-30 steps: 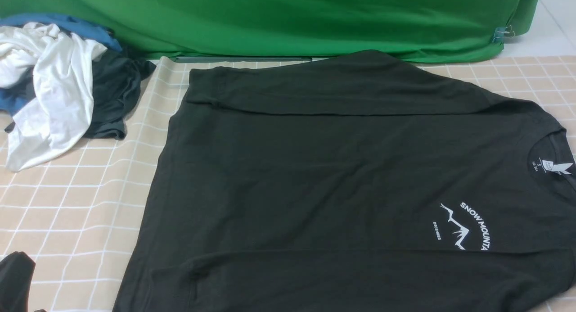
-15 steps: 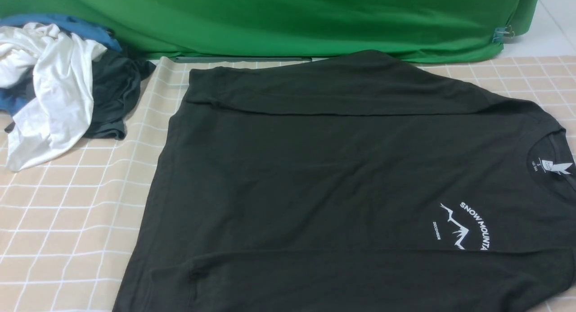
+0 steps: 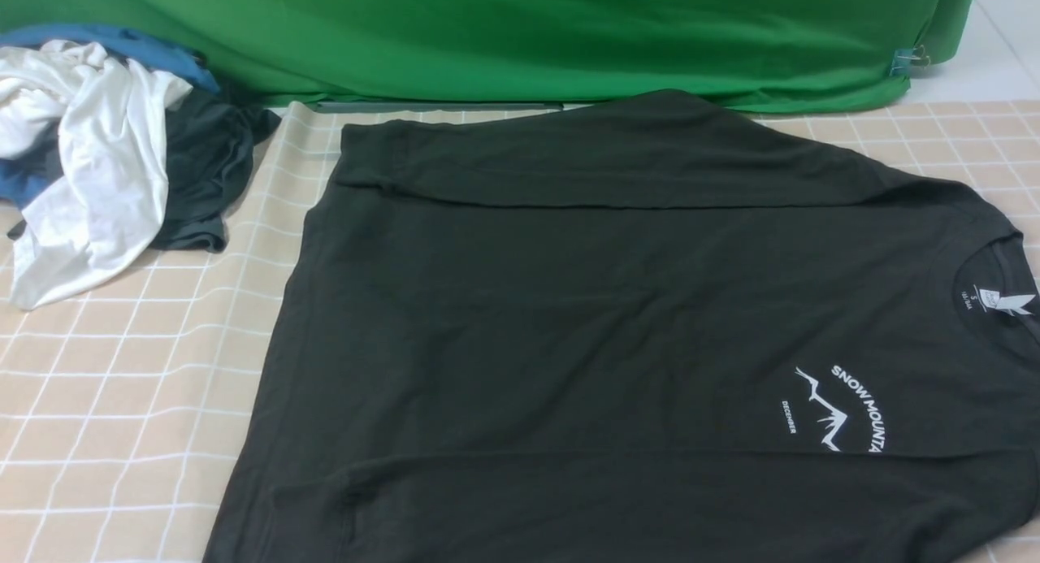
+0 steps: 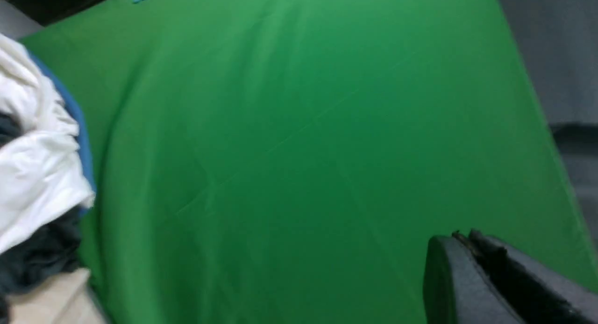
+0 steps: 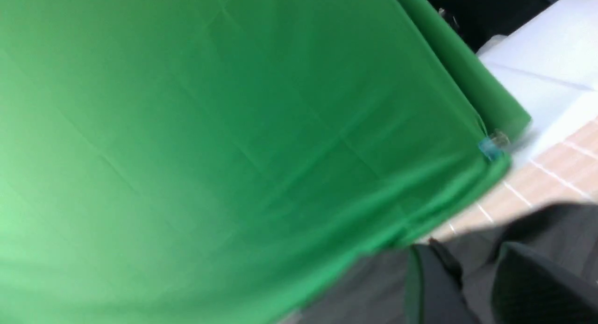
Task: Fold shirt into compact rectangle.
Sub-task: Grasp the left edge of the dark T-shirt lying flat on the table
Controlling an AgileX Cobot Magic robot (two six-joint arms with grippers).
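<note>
**Mia:** So where is the shirt [image 3: 617,327]?

**Ben:** Flat on the counter [image 3: 122,400] — it fills the middle and the right side. The neck points right and the bottom edge points left.

**Mia:** Is any of it folded?

**Ben:** A long strip on the far side is turned over onto the body. A straight line also runs across near the front edge, but I cannot tell if that is a fold.

**Mia:** What is on it?

**Ben:** A small white mountain print [image 3: 841,409] near the neck, and a white neck label [image 3: 987,299] inside the collar.

**Mia:** And the arms?

**Ben:** The right end effector [image 5: 467,263] has its two dark fingers apart, and shirt cloth shows through the gap. Only a piece of the left end effector [image 4: 486,268] shows, in front of the green cloth [image 3: 520,35] — I cannot tell if it is apart or together.

**Mia:** Anything else?

**Ben:** A pile sits at the far left. The white garment [image 3: 89,181] touches a dark garment [image 3: 207,181], which lies near the shirt but apart from it.
</note>
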